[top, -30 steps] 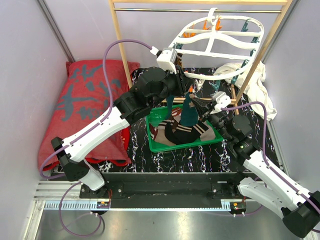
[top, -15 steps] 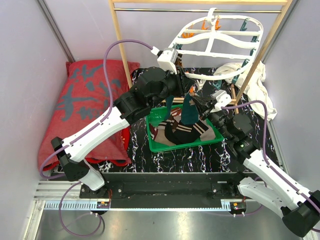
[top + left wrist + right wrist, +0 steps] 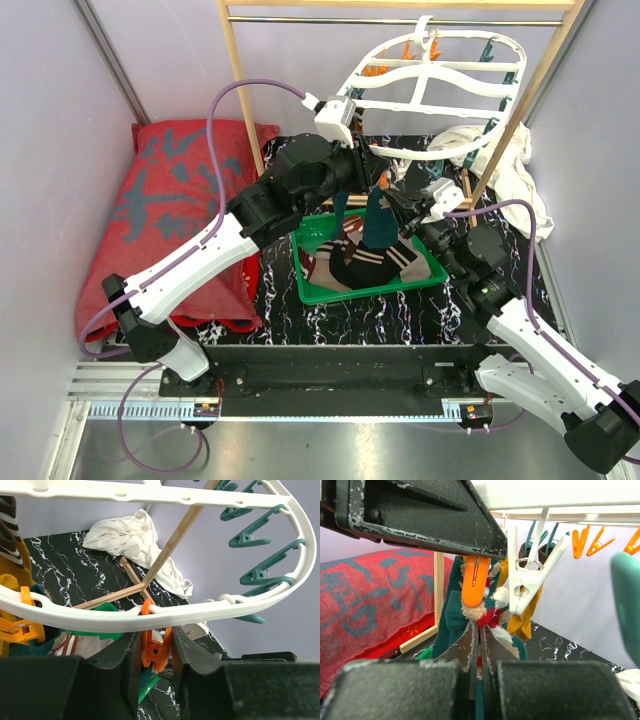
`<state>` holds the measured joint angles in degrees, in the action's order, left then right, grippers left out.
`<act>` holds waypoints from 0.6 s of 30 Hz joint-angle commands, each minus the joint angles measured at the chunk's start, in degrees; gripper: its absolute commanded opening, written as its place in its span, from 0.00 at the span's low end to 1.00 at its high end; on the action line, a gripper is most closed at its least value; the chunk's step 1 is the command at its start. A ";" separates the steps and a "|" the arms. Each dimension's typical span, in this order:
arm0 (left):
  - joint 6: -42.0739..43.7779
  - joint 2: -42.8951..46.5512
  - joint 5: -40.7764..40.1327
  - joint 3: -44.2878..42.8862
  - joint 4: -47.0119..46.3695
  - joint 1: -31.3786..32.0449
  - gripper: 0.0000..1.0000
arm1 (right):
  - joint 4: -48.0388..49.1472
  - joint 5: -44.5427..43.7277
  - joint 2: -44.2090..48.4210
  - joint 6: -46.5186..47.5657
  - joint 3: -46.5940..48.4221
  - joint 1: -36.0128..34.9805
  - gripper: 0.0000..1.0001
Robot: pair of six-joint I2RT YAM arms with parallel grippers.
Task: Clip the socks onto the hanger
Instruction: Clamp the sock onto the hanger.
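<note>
1 teal sock (image 3: 378, 222) has crept up in the last second. Its cuff now sits at the mouth of the orange peg (image 3: 156, 650) on the hanger (image 3: 440, 75). My left fingers (image 3: 115, 670) pinch that peg. My right fingers (image 3: 469, 650), pressed together, pinch the cuff. I judge clipping is close. The green tray (image 3: 370, 291) on the surface holds the other socks (image 3: 355, 268).

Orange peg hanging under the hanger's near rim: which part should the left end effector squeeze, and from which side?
Probably its upper handle ends, just below the hanger rim. The orange peg hangs with its mouth pointing down toward the sock, so come in level from the robot's side, one finger on each handle, as the left end effector sits now.
</note>
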<state>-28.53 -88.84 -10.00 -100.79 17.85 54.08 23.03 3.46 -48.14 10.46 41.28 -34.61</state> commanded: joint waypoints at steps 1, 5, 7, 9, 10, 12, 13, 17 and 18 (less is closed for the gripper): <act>-0.73 1.47 3.05 -1.07 -1.85 -0.12 0.00 | 4.48 -1.09 -0.55 -0.52 3.28 -0.37 0.01; -2.14 1.39 4.20 -0.81 -2.55 -0.12 0.00 | 5.01 -1.09 -1.25 -0.62 3.46 -0.54 0.01; -2.58 1.39 4.64 -0.55 -2.99 -0.12 0.00 | 5.45 -1.09 -1.34 -0.88 3.46 -0.37 0.01; -2.58 1.30 4.73 -0.46 -2.99 -0.12 0.00 | 5.71 -1.09 -1.17 -1.05 3.63 -0.46 0.01; -2.41 1.21 4.64 -0.28 -2.99 -0.12 0.00 | 5.80 -1.09 -1.17 -1.14 3.64 -0.37 0.01; -2.14 1.21 4.03 -0.02 -2.73 -0.12 0.00 | 5.71 -1.44 -0.90 -1.06 3.90 -0.46 0.01; -1.62 1.38 3.76 0.07 -2.64 -0.12 0.00 | 5.71 -1.44 -0.73 -1.05 4.07 -0.46 0.01; 0.23 1.39 1.04 0.25 -2.11 -0.12 0.00 | 5.54 -0.83 0.15 -1.41 4.69 -0.46 0.01; 0.58 1.47 0.51 0.33 -2.20 -0.12 0.00 | 5.19 -0.74 0.24 -1.49 4.86 -0.46 0.01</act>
<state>-30.02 -88.84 -7.94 -100.75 17.06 53.91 24.51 3.49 -49.43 9.74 42.39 -34.63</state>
